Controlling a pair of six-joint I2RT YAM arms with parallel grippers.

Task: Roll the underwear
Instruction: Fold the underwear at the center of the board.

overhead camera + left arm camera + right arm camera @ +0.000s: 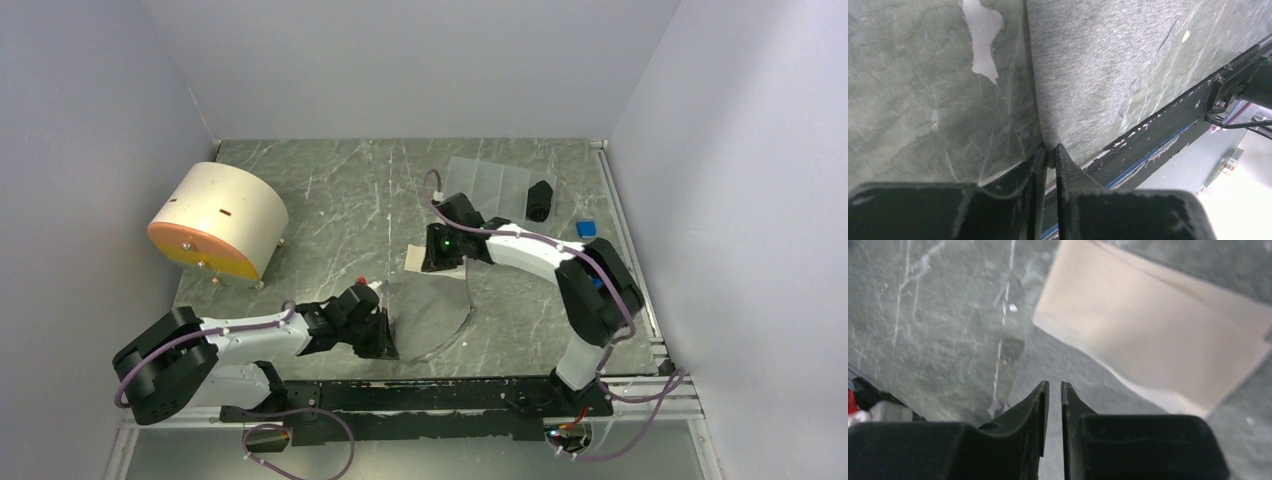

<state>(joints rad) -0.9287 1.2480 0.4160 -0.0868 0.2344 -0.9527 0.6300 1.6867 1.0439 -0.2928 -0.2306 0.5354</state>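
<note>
Underwear (432, 310), one piece of soft grey knit with a curved hem, is lying flat on the veined, marble-look tabletop (330, 210), its long axis running near to far between two pincers. The left pincer (1050, 156) is pinching its near edge, jaws almost together. The right pincer (1054, 386) is hovering at the far end, jaws a slit apart; I cannot tell whether it is gripping anything.

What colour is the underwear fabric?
The underwear is heathered grey; the left wrist view shows it best.
</note>
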